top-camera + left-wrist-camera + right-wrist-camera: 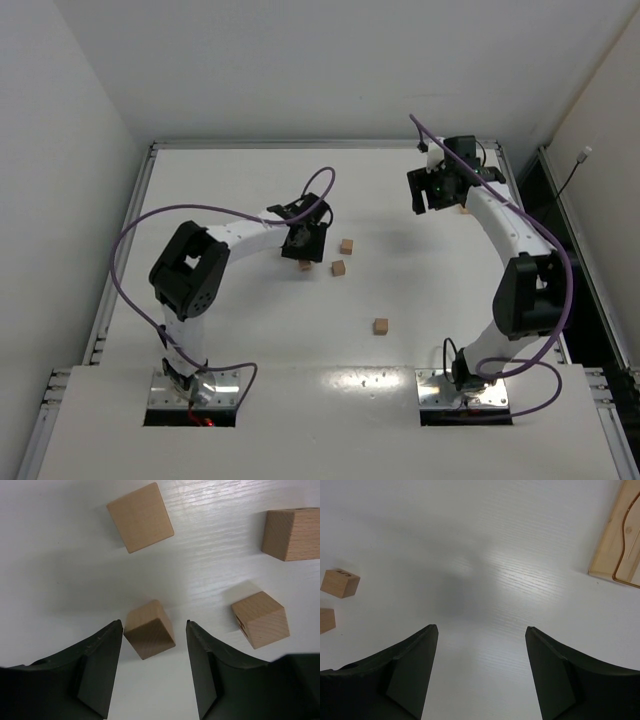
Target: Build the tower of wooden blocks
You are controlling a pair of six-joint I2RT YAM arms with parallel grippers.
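The left gripper (pixel 304 250) sits just left of centre in the top view, its jaws apart. The left wrist view shows one block (pixel 150 629) standing on the table (pixel 250 340) in the gap between the two dark fingers (pixel 100 670). It lies very close to the finger on the left of that frame, with a visible gap to the finger on the right. It is not clamped, and contact on the near side cannot be determined.

Four wood blocks are counted, each resting singly on the table with none on top of another. Three form a loose cluster at the centre of the top view. One is the block under the left gripper, the second block (pixel 338 268) is just to its right, and the third block (pixel 346 246) is just above the second. The fourth block (pixel 380 326) lies apart from these, lower and right of centre.

The right gripper (pixel 432 192) is in the upper right of the top view, well apart from the cluster, with its jaws wide apart. In the right wrist view, white table surface shows between its fingers. Two blocks appear at the left edge of that frame. A flat wooden board (pixel 615 540) with an orange line along it occupies the upper right corner.
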